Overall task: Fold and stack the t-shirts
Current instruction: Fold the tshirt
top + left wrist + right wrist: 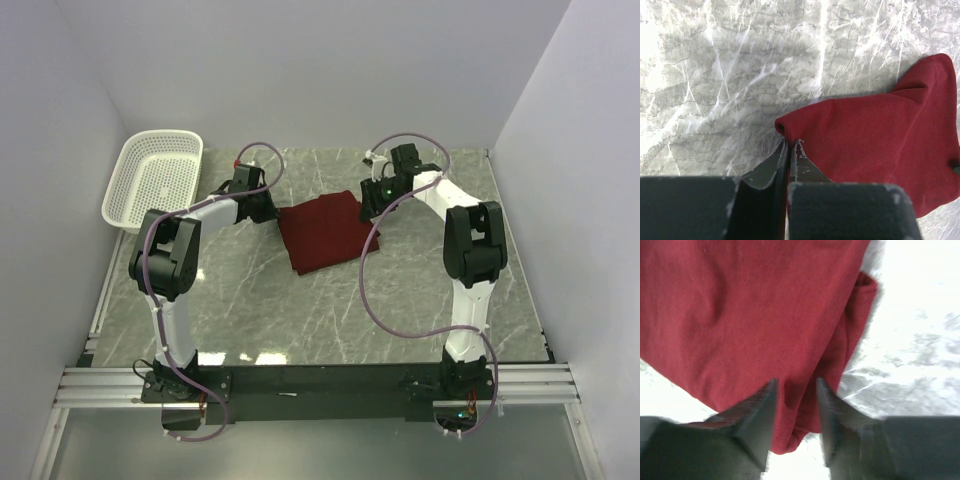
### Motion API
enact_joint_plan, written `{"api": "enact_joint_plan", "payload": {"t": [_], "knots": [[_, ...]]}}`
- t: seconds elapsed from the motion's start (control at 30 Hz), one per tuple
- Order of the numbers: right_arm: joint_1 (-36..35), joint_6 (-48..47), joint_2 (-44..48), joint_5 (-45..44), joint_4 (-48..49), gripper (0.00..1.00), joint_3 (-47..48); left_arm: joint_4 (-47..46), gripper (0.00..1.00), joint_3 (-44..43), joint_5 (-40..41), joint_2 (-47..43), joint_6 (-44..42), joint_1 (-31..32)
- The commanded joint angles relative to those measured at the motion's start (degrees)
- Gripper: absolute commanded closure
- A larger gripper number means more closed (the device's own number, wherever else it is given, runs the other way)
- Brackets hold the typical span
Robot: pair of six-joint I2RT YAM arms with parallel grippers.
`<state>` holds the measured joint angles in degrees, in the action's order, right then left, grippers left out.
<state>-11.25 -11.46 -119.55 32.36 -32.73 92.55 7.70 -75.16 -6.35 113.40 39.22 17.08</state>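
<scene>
Showing basket (155,185) overhead only, t-shirt (320,235) in every view

Basket (155,175): white perforated plastic, rectangular with rounded corners, at 10 o'clock in the top view. Nothing lies in it. It looks tipped, with its outer side against the left wall, though the overhead angle leaves that uncertain.

Table top (300,310): grey marble pattern with white veins, glossy. Glare washes it out toward 3 o'clock in the right wrist view.

Walls (330,70): plain white, closing in the table at 9, 12 and 3 o'clock.

Rails (100,385): silver slotted metal along the near edge at 6 o'clock. A black plate (320,378) lies between them and the marble.
</scene>
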Motion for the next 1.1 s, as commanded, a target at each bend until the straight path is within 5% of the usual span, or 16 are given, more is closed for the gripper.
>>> {"api": "enact_joint_plan", "payload": {"t": [0.0,0.23,0.63,0.73,0.8,0.83,0.93,1.07], "knots": [[0.3,-0.2,-1.5,2.4,-2.9,0.59,0.6,-1.0,0.96,-2.2,0.3,-1.1,-0.3,0.1],[0.5,-1.0,0.2,1.7,-4.5,1.00,-1.3,-1.5,0.98,-2.0,0.8,-0.7,-0.5,0.1],[2.0,-0.8,2.7,-2.7,-1.9,1.00,-7.1,-1.5,0.99,-1.0,2.2,-0.3,-1.1,-1.2],[2.1,-0.6,3.7,-0.8,-1.3,0.76,-6.9,-2.9,0.97,-1.0,-0.1,-0.5,-1.4,-1.2],[2.3,-0.5,5.1,-0.4,-0.6,0.59,-6.5,-3.7,0.73,-1.3,-1.6,-1.0,-2.0,-1.3],[2.4,-0.4,5.7,0.2,-0.4,0.57,-6.3,-4.3,0.59,-1.4,-1.6,-2.2,-2.3,-1.3],[2.8,-1.1,7.9,1.0,-0.5,0.54,-4.5,-5.9,0.41,-1.6,-2.2,-6.0,-3.7,-1.5],[2.9,-2.2,8.4,3.1,-1.2,0.53,-1.0,-6.3,0.34,-2.1,-2.8,-11.3,-6.8,-2.2]]}}
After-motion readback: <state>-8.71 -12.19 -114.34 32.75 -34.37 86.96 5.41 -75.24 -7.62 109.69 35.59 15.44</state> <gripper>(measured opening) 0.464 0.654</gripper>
